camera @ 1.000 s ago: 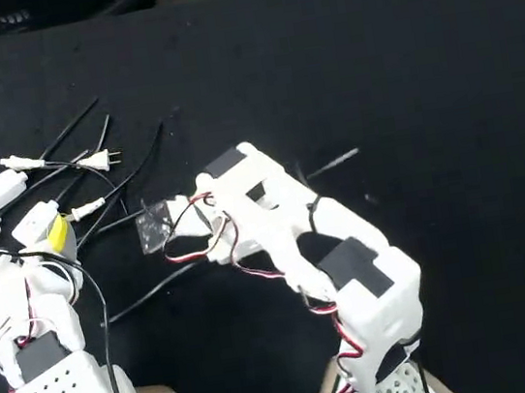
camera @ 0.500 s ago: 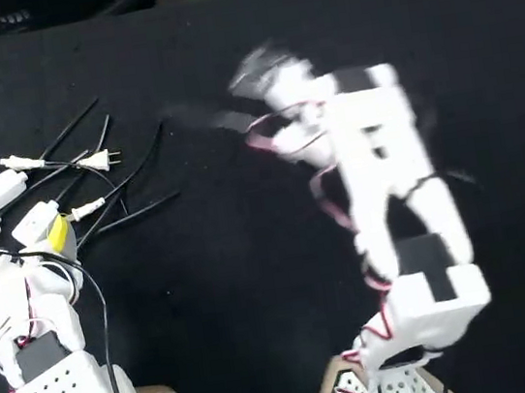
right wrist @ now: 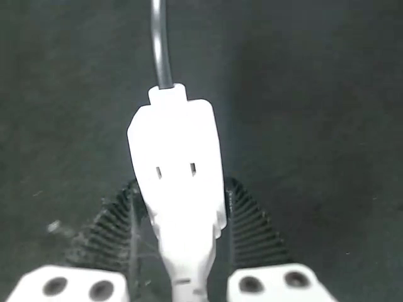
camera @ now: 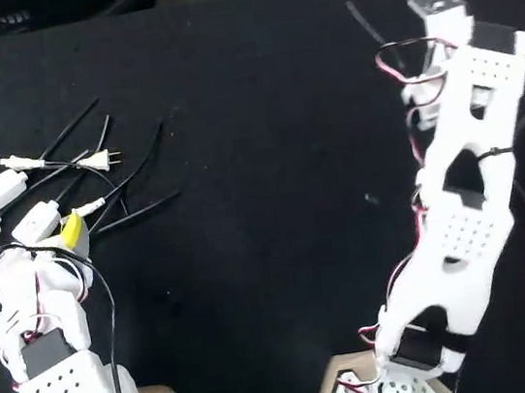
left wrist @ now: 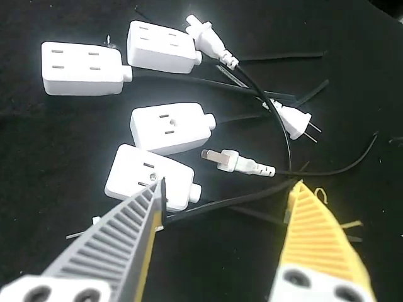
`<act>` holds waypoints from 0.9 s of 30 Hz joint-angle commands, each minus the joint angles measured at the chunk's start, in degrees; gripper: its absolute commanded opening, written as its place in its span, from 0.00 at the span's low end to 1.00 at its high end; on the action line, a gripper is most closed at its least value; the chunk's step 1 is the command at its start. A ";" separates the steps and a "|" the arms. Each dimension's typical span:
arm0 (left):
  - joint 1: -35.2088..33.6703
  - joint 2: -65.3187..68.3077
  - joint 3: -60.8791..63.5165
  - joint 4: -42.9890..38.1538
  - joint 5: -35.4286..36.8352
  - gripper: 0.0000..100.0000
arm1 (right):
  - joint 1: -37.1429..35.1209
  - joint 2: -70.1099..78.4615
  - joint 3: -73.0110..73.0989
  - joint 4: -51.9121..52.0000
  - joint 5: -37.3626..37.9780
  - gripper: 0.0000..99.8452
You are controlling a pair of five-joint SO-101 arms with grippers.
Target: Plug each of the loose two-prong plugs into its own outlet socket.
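The right gripper is clamped on a white plastic two-slot outlet socket at the upper right of the high view. The slots face the wrist camera, with a plug already mated in the socket's end. The left gripper, jaws spread, hovers over the white two-prong plugs and white outlet blocks at centre left, apparently placed for pickup.

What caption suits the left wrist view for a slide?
Left arm's open grey-and-yellow gripper above white plastic outlet sockets and white two-prong plugs.
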 commanded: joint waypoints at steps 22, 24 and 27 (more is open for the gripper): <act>0.48 0.18 -1.80 -0.97 -0.70 0.32 | 6.42 30.20 -42.42 -3.96 -12.40 0.15; 0.31 0.18 -1.80 -0.97 -0.70 0.32 | 6.42 30.29 -41.80 -4.40 -12.31 0.18; 0.31 0.18 -1.80 -0.97 -0.70 0.32 | 6.42 30.29 -40.22 -6.42 -12.31 0.18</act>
